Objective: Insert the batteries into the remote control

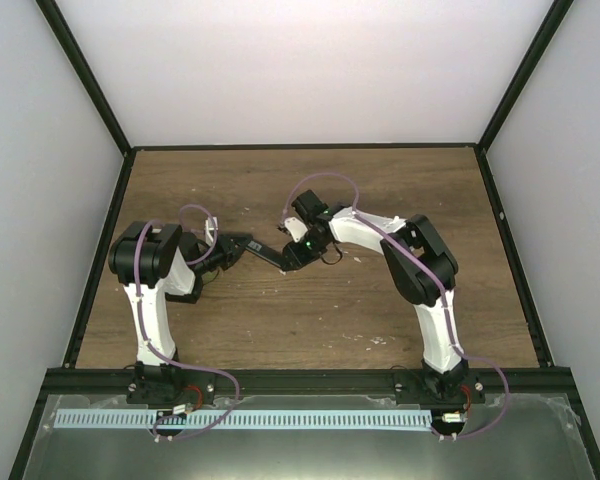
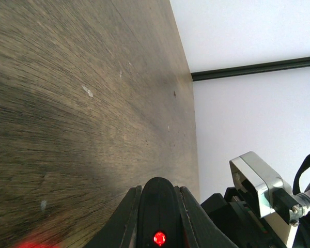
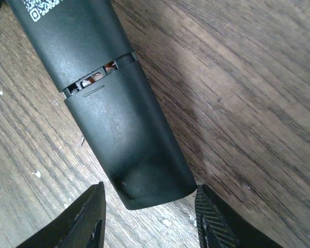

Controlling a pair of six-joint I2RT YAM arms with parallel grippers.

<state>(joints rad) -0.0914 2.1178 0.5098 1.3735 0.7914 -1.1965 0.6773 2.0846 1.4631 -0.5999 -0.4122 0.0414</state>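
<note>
Right pincer (image 3: 148,199) is seen released, its fingers standing either side of the rear end of the remote (image 3: 93,46). A gap shows at one finger. The other lies just at the corner, and whether it touches cannot be told. Within that span lies the cover (image 3: 129,134), slid almost home. A narrow slit is left between it and the body, and through it a glint of orange is seen, judged to be the batteries (image 3: 95,78) already seated inside. At the far end the remote is clenched by the left pincer (image 2: 159,219), a red light glowing on the black nose between its fingers. The remote is thus held between the two arms, over the middle of the tabletop (image 3: 258,103).

The loading is judged nearly done, with only the last seating of the cover left.

Several faults could follow:
- If the cover is squeezed at its sides rather than pushed along its length, it may be bowed or skewed and jam short of its latch.
- If the push is made too hard, the remote may be slid or twisted through the left grip.
- If a battery sits proud, the cover may ride up on it and spring off.
</note>
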